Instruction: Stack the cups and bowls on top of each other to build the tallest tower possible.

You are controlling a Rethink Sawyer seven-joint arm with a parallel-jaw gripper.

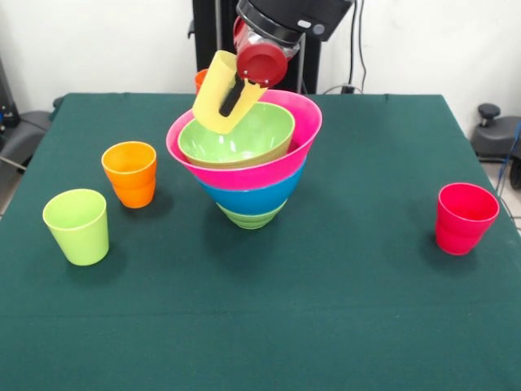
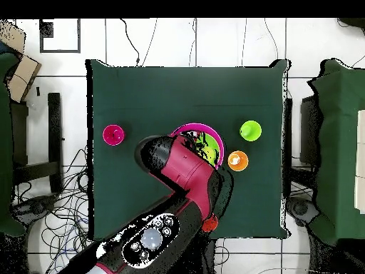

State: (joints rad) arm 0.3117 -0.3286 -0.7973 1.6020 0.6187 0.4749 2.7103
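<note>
While the gripper [image 1: 236, 91] hangs over the tower [image 1: 247, 163], its jaws are clamped on the pale yellow cup [image 1: 221, 99], one dark finger showing against the cup's wall. The cup is held tilted, mouth up and to the far side, base dipping toward the large light green bowl [image 1: 240, 138] on top. Judgement: it is carried at that slant because it was gripped by its wall, and it is meant to go down inside that bowl.

Tower stands mid-table: small green bowl [image 1: 252, 217] at the bottom, blue bowl [image 1: 252, 196] above, then pink bowl [image 1: 260, 167], then the large green one nested inside, each wider than the last up to the pink one, so the stack flares upward.

Loose cups: orange cup [image 1: 130, 173] and lime cup [image 1: 77, 226] near each other on one side, red cup [image 1: 464, 217] well apart on the other. Another orange cup [image 1: 200, 79] peeks out behind the yellow one. The overhead view shows mostly arm over the stack [image 2: 207, 143]; cup itself hidden there
</note>
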